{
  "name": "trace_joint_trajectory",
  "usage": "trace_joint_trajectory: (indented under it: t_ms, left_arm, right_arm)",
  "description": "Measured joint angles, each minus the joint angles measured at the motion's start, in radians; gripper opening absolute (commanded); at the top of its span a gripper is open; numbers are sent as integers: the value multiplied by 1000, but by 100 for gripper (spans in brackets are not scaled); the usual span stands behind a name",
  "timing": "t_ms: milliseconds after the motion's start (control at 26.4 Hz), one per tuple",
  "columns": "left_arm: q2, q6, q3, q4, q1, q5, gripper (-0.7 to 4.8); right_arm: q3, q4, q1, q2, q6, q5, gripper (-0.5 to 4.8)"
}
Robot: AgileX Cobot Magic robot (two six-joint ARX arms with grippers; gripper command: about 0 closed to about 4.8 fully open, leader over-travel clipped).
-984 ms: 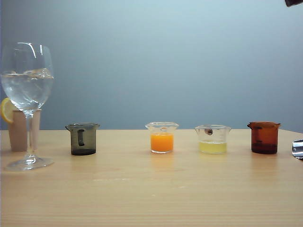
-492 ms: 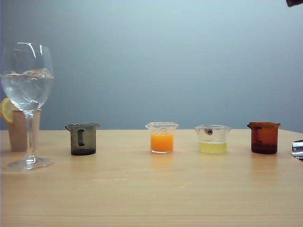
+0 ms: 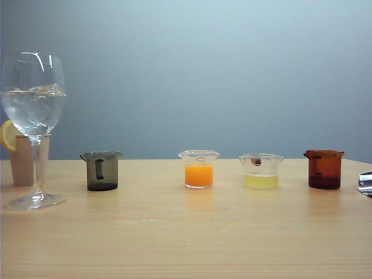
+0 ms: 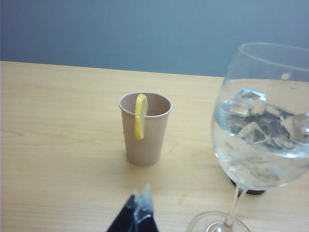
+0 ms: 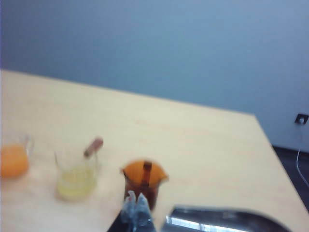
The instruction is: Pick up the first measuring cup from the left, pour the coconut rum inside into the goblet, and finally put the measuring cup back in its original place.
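Nothing seems left, we judge: measuring cup (image 3: 102, 171) stands drained on the table (image 3: 186, 232) beside the filled goblet (image 3: 33, 104); left gripper (image 4: 138, 205) and right gripper (image 5: 136, 205) hang clenched, empty.

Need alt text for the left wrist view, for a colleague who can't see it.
The shut left gripper hangs empty above the wooden table. Beyond it stands a beige paper cup with a lemon slice on its rim. Beside the cup is the goblet, holding clear liquid and ice cubes.
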Motion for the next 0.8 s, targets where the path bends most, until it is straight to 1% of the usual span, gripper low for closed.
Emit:
trace_joint_trajectory:
  t_ms: [114,303,417,492,606,719,795]
  left_arm:
    - [0,0,0,0,0,0,-2]
    - [0,0,0,0,0,0,-2]
    - [0,0,0,0,0,0,-2]
    - [0,0,0,-3,0,-2,-2]
    - [0,0,0,-3,0,-2,-2]
    - [0,0,0,-3,0,-2,-2]
    - [0,0,0,-3,0,-2,-2]
  right_arm:
    - [-62,0,-87,-54,14,-27,0]
    - [-110,3,-157,-119,15,-21,0]
    - [-137,43,-168,-124,22,-18,0]
    - [-146,64,-167,-125,48,-19,0]
    - [-154,114,-168,-126,119,-19,0]
    - [-154,112,-168,-126,160,-19,0]
    - [-154,105,-168,-126,165,-19,0]
